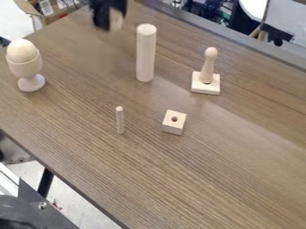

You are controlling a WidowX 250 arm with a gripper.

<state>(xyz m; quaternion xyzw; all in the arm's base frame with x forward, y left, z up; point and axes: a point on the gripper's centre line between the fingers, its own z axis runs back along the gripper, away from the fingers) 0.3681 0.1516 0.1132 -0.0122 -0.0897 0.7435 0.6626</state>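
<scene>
The black gripper (110,19) hangs at the top edge of the view, left of a tall wooden cylinder (145,53) that stands upright. I cannot make out what, if anything, it holds. At the left, a wooden egg (22,50) rests in a wooden egg cup (26,69). A round-headed wooden peg (207,65) stands on a square wooden base (206,83) to the right of the cylinder. Nearer the middle are a thin wooden dowel (120,120) and, to its right, a small wooden block (174,122) with a hole in its top.
The objects stand on a brown wood-grain table (197,179), whose near edge runs diagonally at lower left. A grey strip (230,35) borders the far edge. Beyond the upper left corner is a cardboard box (30,9); black metal equipment (36,205) lies off the table at lower left.
</scene>
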